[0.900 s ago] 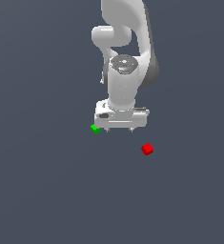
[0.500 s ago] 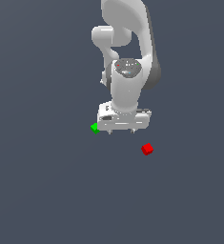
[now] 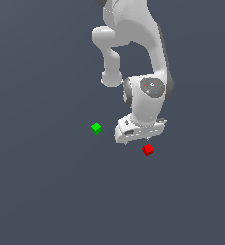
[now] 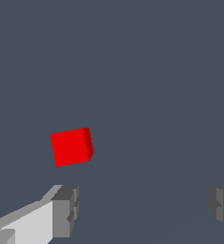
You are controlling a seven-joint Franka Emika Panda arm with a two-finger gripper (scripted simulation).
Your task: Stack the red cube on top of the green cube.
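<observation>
End effector (image 4: 139,209), fingers spread and holding nothing, hangs just beside the red cube (image 3: 148,150), which sits on the desk well apart from the green cube (image 3: 96,128). Best centre both fingers around the red cube before descending.

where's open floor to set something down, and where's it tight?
Bare floor lies all around the green cube, on the exterior view's left, and below the red cube. Crowded only where the open gripper hangs beside the red cube.

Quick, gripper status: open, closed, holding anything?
Gripper: open and empty; its fingers are spread wide, and the red cube lies on the surface, not yet between them.
</observation>
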